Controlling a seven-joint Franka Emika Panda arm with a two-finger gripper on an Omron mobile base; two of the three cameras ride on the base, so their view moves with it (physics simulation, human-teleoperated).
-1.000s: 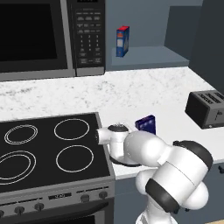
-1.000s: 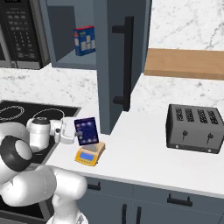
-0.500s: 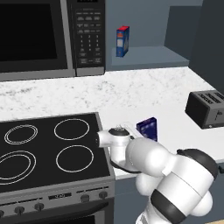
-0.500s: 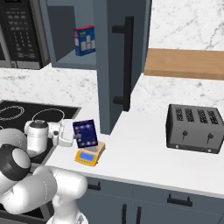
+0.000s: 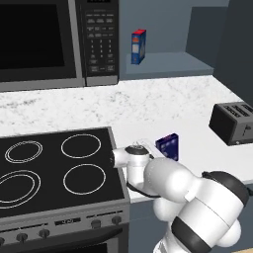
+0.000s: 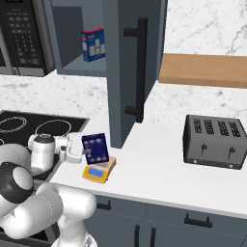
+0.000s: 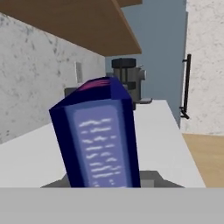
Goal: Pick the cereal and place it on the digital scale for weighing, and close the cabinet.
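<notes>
At lower left of the right base view, the small navy-blue cereal box stood tilted on the orange-yellow digital scale, the white two-finger gripper beside it, jaw state unclear, so it risked toppling.

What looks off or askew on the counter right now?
The cereal stands on the digital scale leaning slightly, not square. The cabinet door hangs open over the counter. The toaster sits normally.
</notes>
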